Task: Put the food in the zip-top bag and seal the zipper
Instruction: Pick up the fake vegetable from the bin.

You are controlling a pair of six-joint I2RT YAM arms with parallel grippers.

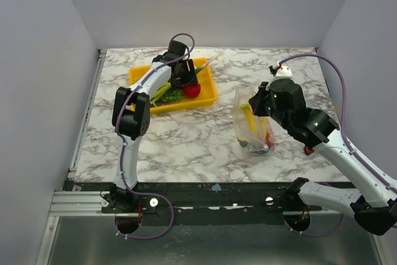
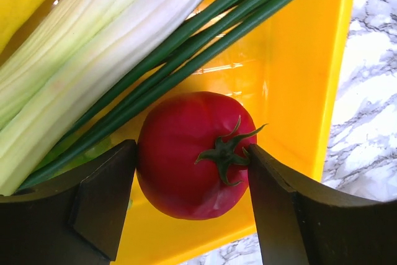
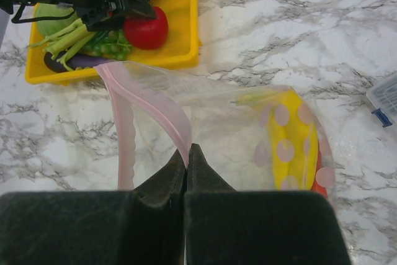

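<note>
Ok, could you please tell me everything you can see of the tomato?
The tomato is a round, glossy red plastic toy with a green star-shaped calyx, resting in the yellow tray near its rim. The left gripper brackets it, both fingers apparently touching its sides; green stalks run along its upper edge.

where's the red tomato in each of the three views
top external: tomato left of centre, at the right end of the yellow tray.
left wrist: bottom centre, in the left gripper.
right wrist: upper left, beyond the zip-top bag.
shared landmark: the yellow tray under it.
</note>
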